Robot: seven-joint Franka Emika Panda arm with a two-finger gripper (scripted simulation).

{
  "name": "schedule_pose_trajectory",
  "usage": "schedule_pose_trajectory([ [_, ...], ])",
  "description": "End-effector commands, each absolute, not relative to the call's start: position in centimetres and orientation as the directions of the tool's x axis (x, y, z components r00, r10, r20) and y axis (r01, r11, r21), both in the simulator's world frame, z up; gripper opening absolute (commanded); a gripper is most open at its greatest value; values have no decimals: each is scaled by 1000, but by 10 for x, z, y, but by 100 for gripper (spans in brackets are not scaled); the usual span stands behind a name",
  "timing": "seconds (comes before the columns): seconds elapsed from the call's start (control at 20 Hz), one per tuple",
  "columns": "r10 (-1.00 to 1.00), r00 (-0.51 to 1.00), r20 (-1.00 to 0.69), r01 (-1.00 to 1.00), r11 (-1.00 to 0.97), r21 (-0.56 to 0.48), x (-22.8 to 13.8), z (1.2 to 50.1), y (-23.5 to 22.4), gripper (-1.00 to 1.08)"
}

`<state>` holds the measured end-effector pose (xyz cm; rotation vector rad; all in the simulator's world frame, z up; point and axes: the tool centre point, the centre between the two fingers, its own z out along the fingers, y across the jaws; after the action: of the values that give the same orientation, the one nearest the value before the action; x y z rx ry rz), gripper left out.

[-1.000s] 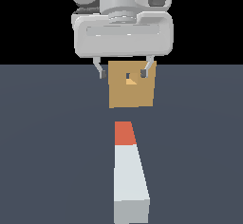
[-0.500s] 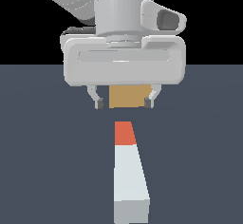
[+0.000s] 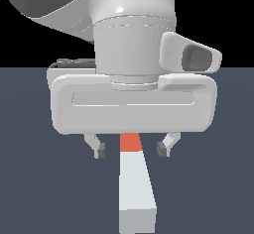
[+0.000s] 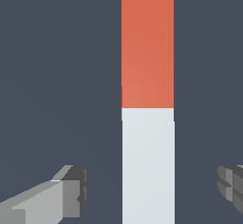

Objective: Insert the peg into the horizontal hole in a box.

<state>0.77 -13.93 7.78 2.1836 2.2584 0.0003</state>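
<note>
- The peg point(image 3: 135, 181) lies flat on the dark desk point(image 3: 44, 188), its white length running toward the exterior camera and its orange-red end pointing away
- The tool point(image 3: 133, 150) hangs low over the peg's orange-red part, its wide pale body hiding whatever lies behind it
- Its two fingers point(image 3: 99, 148) are spread wide, one on each side of the peg, clear of it and gripping nothing
- In the wrist view the peg point(image 4: 147, 137) runs between the fingertips point(image 4: 76, 190) with desk showing on both sides
</note>
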Motion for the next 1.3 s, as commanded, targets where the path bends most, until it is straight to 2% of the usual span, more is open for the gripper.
schedule_pose_trajectory([
  [0.0,999,-38,0,999,38,1,9,73,-145,100],
  [0.35,999,-37,0,999,37,-1,9,69,-147,100],
  [0.85,999,-38,0,999,38,0,9,27,-147,100],
  [1.1,999,-39,0,999,39,0,10,22,-147,100],
  [1.15,999,-39,0,999,39,0,10,22,-147,-100],
  [1.25,999,-39,0,999,39,0,10,22,-147,-100],
])
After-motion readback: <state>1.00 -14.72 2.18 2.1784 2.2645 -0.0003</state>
